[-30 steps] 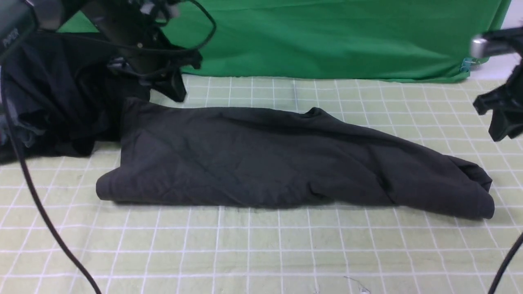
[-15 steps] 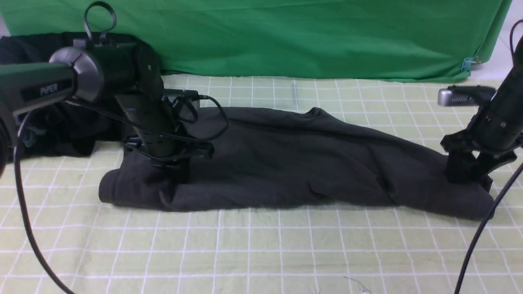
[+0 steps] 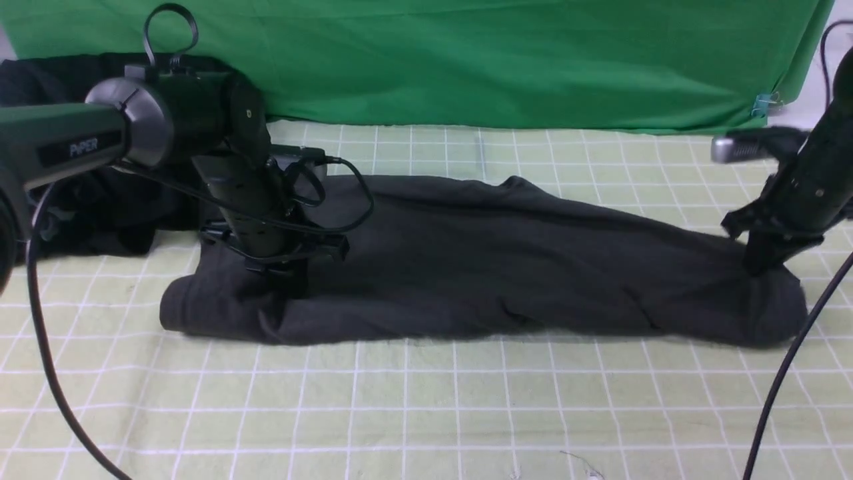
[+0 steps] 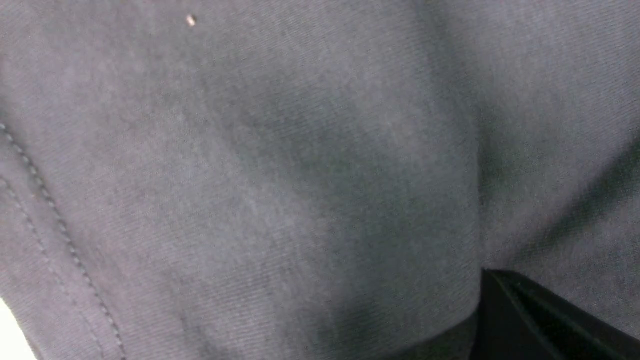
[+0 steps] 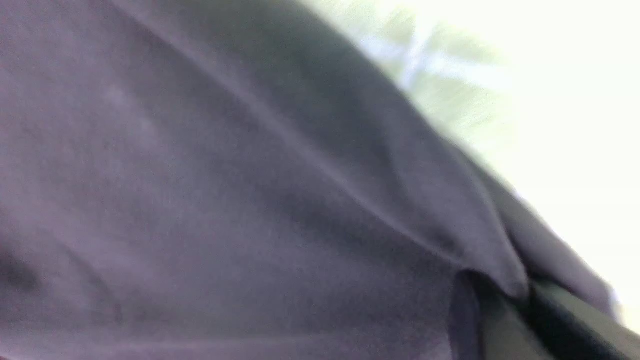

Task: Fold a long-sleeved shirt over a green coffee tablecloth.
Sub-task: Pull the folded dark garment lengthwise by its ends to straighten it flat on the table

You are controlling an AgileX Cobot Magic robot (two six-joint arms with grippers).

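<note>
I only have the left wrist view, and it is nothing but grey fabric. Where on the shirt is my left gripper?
Observer: The left gripper is pressed down into the long-sleeved shirt near its left end, and the cloth puckers around it.
Operator: And the right arm?
Observer: The right gripper is at the shirt's opposite end, shut, with fabric bunched at its tip.
Operator: How does the shirt lie overall?
Observer: It lies as one long folded band stretched left to right across the green coffee tablecloth. A bundle of dark clothes sits just behind its left end.
</note>
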